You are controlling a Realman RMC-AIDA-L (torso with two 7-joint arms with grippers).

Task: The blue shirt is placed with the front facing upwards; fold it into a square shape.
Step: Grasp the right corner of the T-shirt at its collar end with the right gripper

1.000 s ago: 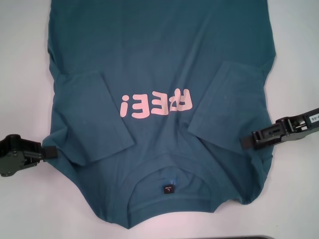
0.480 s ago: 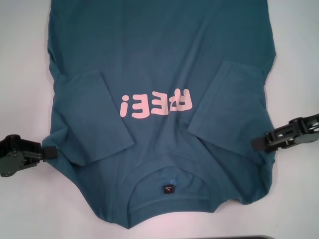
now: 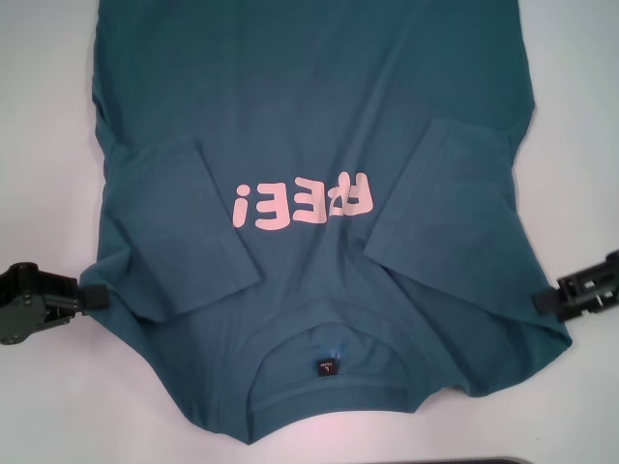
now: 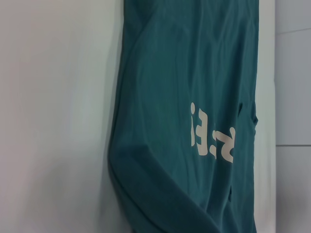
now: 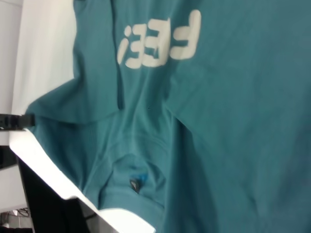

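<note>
Nearest the robot, the blue shirt lies front up on the white table, its collar and black neck label at the near edge and both short sleeves already turned in over the chest beside the pink lettering. The left gripper sits at the shirt's left shoulder edge and the right gripper at its right shoulder edge; the left is clenched, but I cannot tell whether the right is clenched or released. The likely trouble is an uneven lift: if one side catches a single layer or misses, the shoulder line could skew toward the far hem and the tucked sleeves could slide out.

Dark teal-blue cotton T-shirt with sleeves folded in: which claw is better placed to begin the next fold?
Left, probably. The left claw sits at the dark teal-blue cotton T-shirt's shoulder edge; the right claw is at the far right beside the opposite edge.
</note>
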